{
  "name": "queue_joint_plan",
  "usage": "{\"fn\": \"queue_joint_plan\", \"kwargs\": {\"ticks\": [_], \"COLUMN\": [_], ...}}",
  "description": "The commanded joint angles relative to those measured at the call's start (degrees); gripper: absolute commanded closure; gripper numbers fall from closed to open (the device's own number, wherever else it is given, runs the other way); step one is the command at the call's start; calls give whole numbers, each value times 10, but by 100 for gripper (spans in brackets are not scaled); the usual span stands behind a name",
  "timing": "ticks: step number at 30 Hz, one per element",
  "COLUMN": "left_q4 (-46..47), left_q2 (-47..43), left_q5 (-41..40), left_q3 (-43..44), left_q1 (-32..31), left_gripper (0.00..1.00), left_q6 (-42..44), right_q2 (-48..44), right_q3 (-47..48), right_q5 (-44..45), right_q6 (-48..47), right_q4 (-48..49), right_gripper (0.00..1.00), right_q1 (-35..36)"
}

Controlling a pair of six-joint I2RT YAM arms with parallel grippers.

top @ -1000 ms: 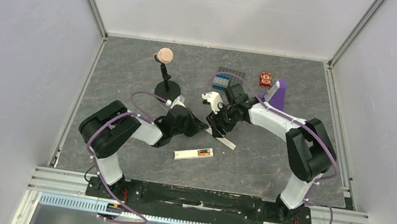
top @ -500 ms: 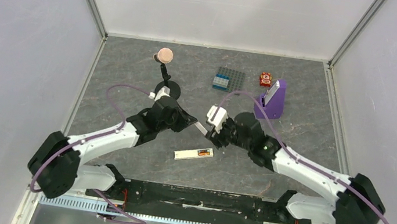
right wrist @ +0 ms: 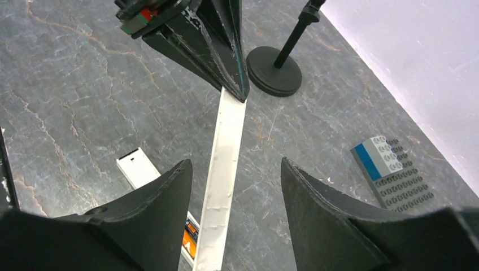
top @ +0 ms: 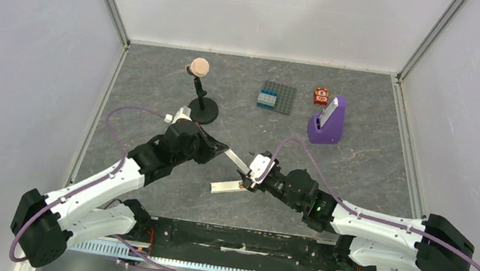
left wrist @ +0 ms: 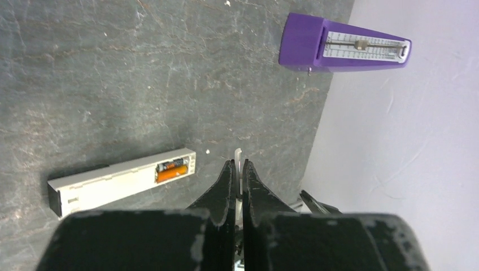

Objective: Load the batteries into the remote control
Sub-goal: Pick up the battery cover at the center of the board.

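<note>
Top external: both arms reach to mid-desk (top: 368, 161) and meet over the remote control (top: 222, 188). The left pincer (top: 223, 151) is pressed together on one end of a flat white strip (top: 237, 161); the strip's other end runs down to the right pincer (top: 250, 177). Left wrist: the fingers (left wrist: 225, 183) are closed tight and the strip (left wrist: 238, 164) shows edge-on between them. The remote control (left wrist: 107, 183) lies flat on the desk just left of and below that pincer's tip, back side up. The batteries (left wrist: 171, 169) sit in the recess at the end nearest the pincer, orange cell and dark cell side by side. The purple metronome (left wrist: 344, 48) is well ahead and to the right, near the wall. Right wrist: the right pincer (right wrist: 234, 166) is spread, and the strip (right wrist: 226, 164) passes between its two fingers (right wrist: 161, 197) without being clamped. It runs closer to the left finger; I can't tell if it touches. The left pincer (right wrist: 240, 90) grips the strip's far end straight ahead. The remote control (right wrist: 137, 167) is below and left of the strip, partly hidden by the finger, with a bit of orange battery (right wrist: 189, 240) showing. The black round-base stand (right wrist: 275, 70) is ahead, just past the left pincer. The grey stud plate with blue and white bricks (right wrist: 395, 178) is off to the right.
</note>
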Motion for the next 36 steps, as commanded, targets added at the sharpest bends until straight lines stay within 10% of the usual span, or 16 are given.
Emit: {"fn": "queue_joint_plan", "kwargs": {"ticks": [1, 12, 20, 24, 29, 36], "left_q4": [-20, -48, -67, -67, -62, -100], "left_q2": [-38, -89, -143, -152, -170, -252], "left_q5": [16, 10, 19, 14, 3, -86], "left_q3": [8, 10, -2, -5, -9, -9], "left_q1": [-3, -3, -3, -3, -3, -3], "left_gripper": [98, 98, 96, 72, 33, 25], "left_q6": [-42, -60, -81, -69, -7, 153], "right_q2": [19, 79, 113, 102, 88, 60], "right_q3": [-4, 16, 64, 67, 92, 117], "right_q5": [50, 170, 234, 212, 163, 43], "right_q6": [-33, -55, -57, -52, -24, 67], "right_q4": [72, 84, 38, 29, -37, -159], "right_gripper": [39, 41, 77, 98, 100, 100], "right_q1": [23, 72, 73, 75, 75, 54]}}
